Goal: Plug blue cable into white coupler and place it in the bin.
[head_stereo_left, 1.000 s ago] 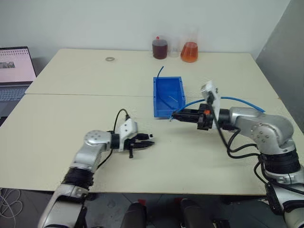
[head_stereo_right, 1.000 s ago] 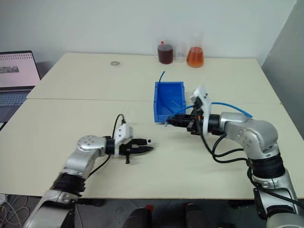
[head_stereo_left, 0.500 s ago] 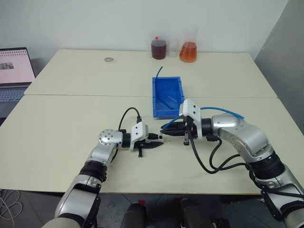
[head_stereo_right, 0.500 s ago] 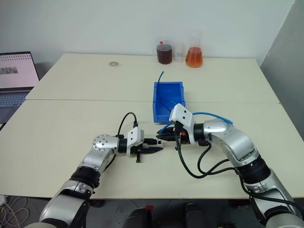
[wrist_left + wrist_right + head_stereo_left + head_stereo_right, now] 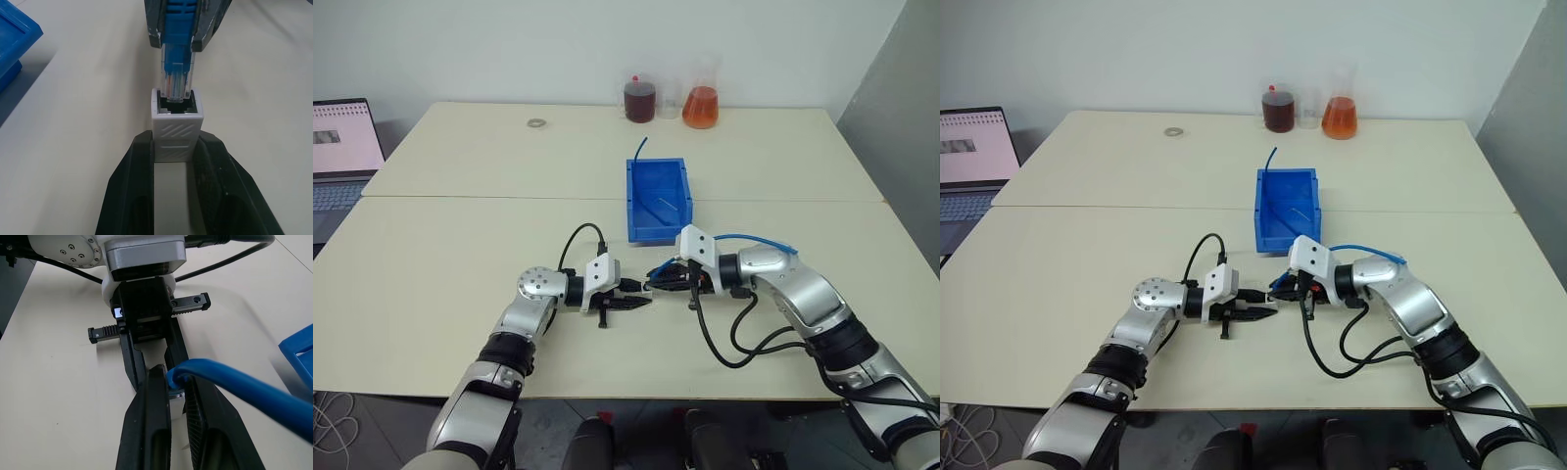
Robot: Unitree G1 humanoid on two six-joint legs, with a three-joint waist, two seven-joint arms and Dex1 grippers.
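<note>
**A:** So where are your grippers at right now?

**B:** Your left gripper (image 5: 176, 147) is clamped on the coupler (image 5: 176, 131), one black finger on each side, socket end sticking out past the tips. Your right gripper (image 5: 180, 41) is squeezed shut on the cable (image 5: 234, 382) just behind the clear plug (image 5: 177, 81). From the left wrist view the plug tip sits right at the socket mouth, lined up with it. Can't tell if it's actually gone in or just touching the rim.

**A:** And from the head cam?

**B:** Both grippers meet nose to nose low over the table (image 5: 440, 255), just in front of the bin (image 5: 659, 201). The cable loops back from your right gripper over that forearm.

**A:** Anything in the way?

**B:** Not between the two tips. The bin is close behind, its near wall just beyond your right gripper. There's a short blue stub (image 5: 643, 146) poking up at the bin's far corner. Further back by the wall you've got a jar of dark liquid (image 5: 642, 99), a flask of orange liquid (image 5: 702, 104) and a clear beaker (image 5: 1309, 110) between them, well apart from the action. A small ring (image 5: 539, 122) lies on the far table, and a laptop (image 5: 342, 147) sits off to your left.
</note>
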